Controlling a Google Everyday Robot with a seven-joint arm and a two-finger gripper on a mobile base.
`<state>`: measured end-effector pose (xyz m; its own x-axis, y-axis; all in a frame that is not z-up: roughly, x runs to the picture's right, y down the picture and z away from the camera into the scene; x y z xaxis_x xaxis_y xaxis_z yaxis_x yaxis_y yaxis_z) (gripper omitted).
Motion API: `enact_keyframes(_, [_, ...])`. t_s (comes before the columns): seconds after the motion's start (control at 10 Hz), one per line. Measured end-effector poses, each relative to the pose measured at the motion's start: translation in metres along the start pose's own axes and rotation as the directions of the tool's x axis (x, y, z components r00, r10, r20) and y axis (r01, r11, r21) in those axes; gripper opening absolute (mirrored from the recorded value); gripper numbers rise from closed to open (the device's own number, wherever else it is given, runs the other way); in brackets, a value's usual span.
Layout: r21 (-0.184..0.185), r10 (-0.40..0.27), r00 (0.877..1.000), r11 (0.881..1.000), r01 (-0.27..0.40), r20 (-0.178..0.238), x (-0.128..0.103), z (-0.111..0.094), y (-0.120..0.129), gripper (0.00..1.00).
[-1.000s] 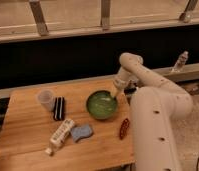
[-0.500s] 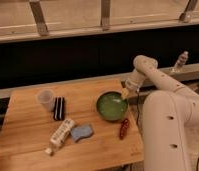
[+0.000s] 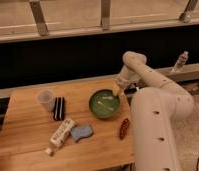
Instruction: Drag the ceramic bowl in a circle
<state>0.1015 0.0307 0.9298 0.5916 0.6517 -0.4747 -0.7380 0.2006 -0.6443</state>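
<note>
The ceramic bowl (image 3: 104, 104) is a round, glossy green bowl with a darker rim, standing on the wooden table (image 3: 28, 135) right of centre. My gripper (image 3: 115, 91) comes down from the white arm at the bowl's far right rim and touches it there. The gripper's tip reaches just inside the rim. The bowl looks empty.
A translucent plastic cup (image 3: 45, 99) and a black block (image 3: 59, 108) stand left of the bowl. A white tube (image 3: 60, 134), a blue sponge (image 3: 81, 132) and a red object (image 3: 124, 128) lie in front. A bottle (image 3: 180, 61) stands on the ledge at right. The robot's white body (image 3: 158, 130) covers the table's right end.
The bowl and gripper moved right together between the two earlier frames, then moved back left to now. The other objects have not moved.
</note>
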Motion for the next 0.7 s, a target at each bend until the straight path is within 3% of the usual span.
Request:
enact_keyframes(0.2, [-0.008, -0.047, 0.999, 0.999, 0.047, -0.007, -0.026, 0.005, 0.021, 0.0])
enact_keyframes(0.4, [-0.021, -0.046, 0.999, 0.999, 0.046, -0.001, -0.033, 0.009, 0.028, 0.03])
enact_keyframes(0.7, [-0.041, -0.02, 0.999, 0.999, 0.022, 0.035, -0.01, 0.002, 0.023, 0.34])
